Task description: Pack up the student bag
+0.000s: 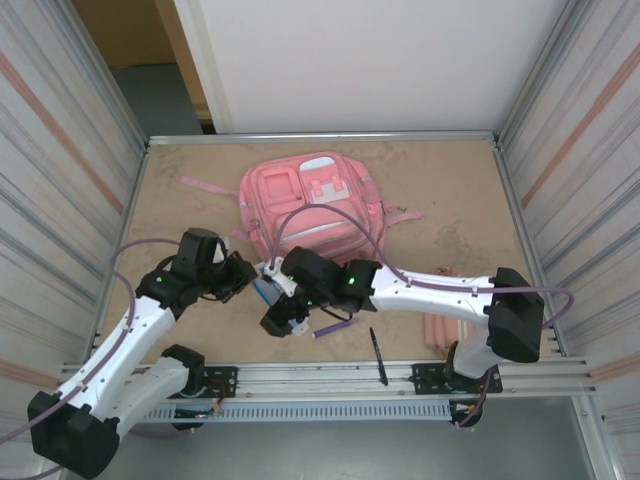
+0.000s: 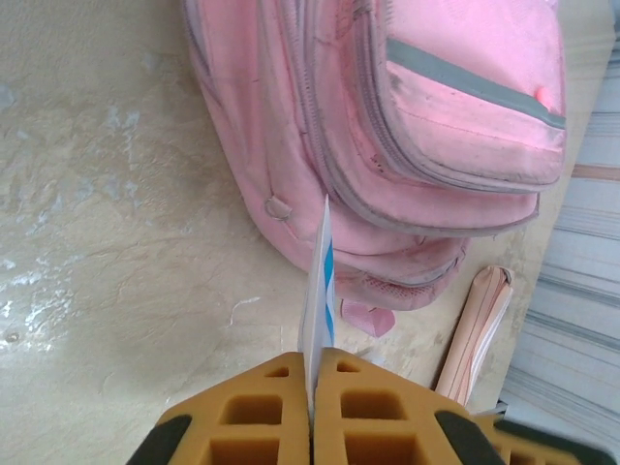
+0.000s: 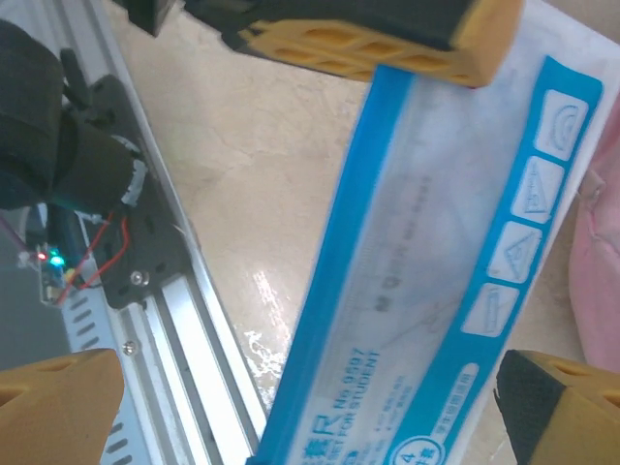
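Just on the near side of the student bag [image 1: 310, 205], the left gripper [image 2: 312, 360] is pinched tight on a thin blue-and-white ruler packet [image 3: 426, 262]. It holds the packet edge-on, long axis pointing toward the right gripper. The right gripper [image 3: 310, 407], also at the bag's near edge, stands wide apart around the packet, apparently clear of it. The bag lies flat, pockets up, straight ahead of the left gripper, so the left arm seems placed to insert; I cannot make out an open zip.

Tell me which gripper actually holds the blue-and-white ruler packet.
The left gripper: its jaws are pinched shut on the ruler packet's edge. The right gripper's jaws stand wide open on either side of it.
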You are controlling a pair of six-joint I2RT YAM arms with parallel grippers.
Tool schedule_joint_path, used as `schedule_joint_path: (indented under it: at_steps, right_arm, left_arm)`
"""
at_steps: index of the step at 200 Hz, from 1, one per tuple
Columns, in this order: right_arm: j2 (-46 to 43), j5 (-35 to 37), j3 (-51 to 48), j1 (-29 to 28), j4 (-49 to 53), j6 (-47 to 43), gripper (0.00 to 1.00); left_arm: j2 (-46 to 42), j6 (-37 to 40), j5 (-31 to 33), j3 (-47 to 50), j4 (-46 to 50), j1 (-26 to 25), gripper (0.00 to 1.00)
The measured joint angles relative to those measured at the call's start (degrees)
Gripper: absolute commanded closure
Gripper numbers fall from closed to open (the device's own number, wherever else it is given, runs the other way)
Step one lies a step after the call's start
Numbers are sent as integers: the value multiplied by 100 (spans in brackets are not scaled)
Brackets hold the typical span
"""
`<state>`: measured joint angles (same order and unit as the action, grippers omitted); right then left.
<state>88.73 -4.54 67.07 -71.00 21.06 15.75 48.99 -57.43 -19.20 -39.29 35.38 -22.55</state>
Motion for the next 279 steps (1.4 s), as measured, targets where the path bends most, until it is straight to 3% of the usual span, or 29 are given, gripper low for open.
schedule_joint_path:
  at_steps: [23, 51, 101, 116, 134, 170, 192, 213, 231, 263, 279]
  right_arm:
    - [407, 1198, 374, -369, 297, 66, 1]
    - [761, 2271, 557, -409, 557, 304, 1]
    - [597, 2367, 424, -402, 619, 520, 1]
    - [369, 1818, 243, -315, 516, 426, 1]
    - [-61, 680, 28, 81, 516, 240, 1]
    - [-1064, -1449, -330, 2098, 339, 157, 1]
    - [-1394, -2599, -566, 2785, 208, 192, 5]
    - [-1445, -3668, -791, 3110, -74, 363, 11]
    - [-1403, -4332, -920, 3193, -278, 531, 23]
    - [-1377, -5147, -1176, 3235, -1147, 1233, 36]
    - [-1377, -5410, -1318, 3252, -1613, 1641, 50]
  left_arm:
    - [59, -138, -52, -2, 66, 0, 100]
    - [61, -195, -179, -87, 153, 9, 100]
    - [-103, -452, -431, -199, 61, 256, 100]
    - [-173, -424, -599, -107, -225, 308, 100]
    - [-173, -240, -905, -79, -579, 452, 100]
    - [-44, 234, -1655, -85, -1526, 686, 100]
    - [188, 437, -2256, -201, -2050, 684, 100]
    - [417, 566, -2769, -404, -2555, 684, 100]
    - [560, 603, -3134, -535, -2983, 684, 100]
    - [691, 636, -3617, -616, -3530, 682, 100]
    - [739, 671, -3742, -647, -3615, 673, 100]
